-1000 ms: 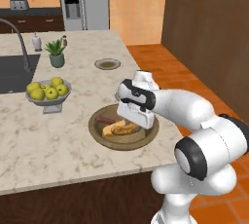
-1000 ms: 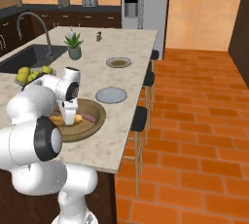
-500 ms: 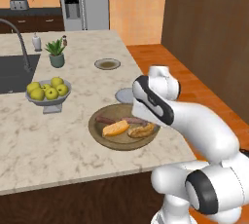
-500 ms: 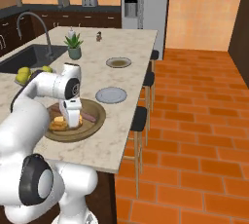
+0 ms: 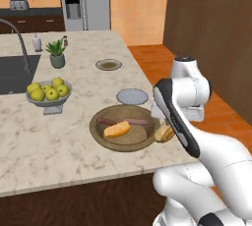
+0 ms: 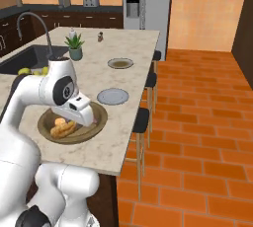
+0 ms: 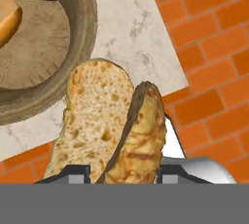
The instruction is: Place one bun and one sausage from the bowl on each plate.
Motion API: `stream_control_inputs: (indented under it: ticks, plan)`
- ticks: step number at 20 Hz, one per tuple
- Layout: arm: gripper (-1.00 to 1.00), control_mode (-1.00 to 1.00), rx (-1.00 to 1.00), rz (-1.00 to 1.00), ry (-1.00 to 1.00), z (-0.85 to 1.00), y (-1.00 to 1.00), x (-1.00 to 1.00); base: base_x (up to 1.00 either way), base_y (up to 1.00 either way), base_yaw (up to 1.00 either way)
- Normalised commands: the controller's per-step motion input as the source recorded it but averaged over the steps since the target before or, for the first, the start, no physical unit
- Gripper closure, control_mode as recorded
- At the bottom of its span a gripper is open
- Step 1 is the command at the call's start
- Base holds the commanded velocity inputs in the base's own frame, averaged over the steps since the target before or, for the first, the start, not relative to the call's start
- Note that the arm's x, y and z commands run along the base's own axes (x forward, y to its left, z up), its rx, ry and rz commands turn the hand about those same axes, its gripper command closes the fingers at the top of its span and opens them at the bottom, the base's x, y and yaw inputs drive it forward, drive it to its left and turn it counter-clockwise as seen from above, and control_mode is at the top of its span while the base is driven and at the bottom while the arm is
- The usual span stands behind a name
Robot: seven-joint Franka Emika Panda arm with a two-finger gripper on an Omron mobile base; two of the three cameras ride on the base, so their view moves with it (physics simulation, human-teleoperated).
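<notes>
gripper (image 7: 124, 181): clenched on split bun (image 7: 109, 130) | bun: lower centre of hand view, between fingertips | wooden bowl (image 7: 73, 62): upper left

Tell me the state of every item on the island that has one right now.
End effector: shut on bun.
Bun: split open, lifted at the bowl's edge.
Bowl: holds another bun and two sausages.
Near plate: empty.
Far plate: empty.
Apple bowl: full, upright.

I see a marble counter (image 5: 54, 151) carrying the wooden bowl (image 5: 125, 141), two plates (image 5: 132, 96) (image 5: 109, 64), an apple bowl (image 5: 48, 103) and a potted plant (image 5: 57, 55).
</notes>
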Motion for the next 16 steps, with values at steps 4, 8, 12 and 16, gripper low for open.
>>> stream_control_inputs:
  ticks: [4,8,12,16]
  plan:
    - [1.0,-1.0,0.07,0.25,-0.24,0.66,-0.17,-0.45,0.0,0.0,0.0]
    - [1.0,-1.0,0.01,0.28,-0.1,0.32,-0.13,-0.28,0.0,0.0,0.0]
    - [1.0,-1.0,-0.03,0.26,0.01,0.06,0.03,-0.01,0.0,0.0,0.0]
    - [1.0,-1.0,0.0,0.22,0.0,0.0,0.01,-0.03,0.0,0.0,0.0]
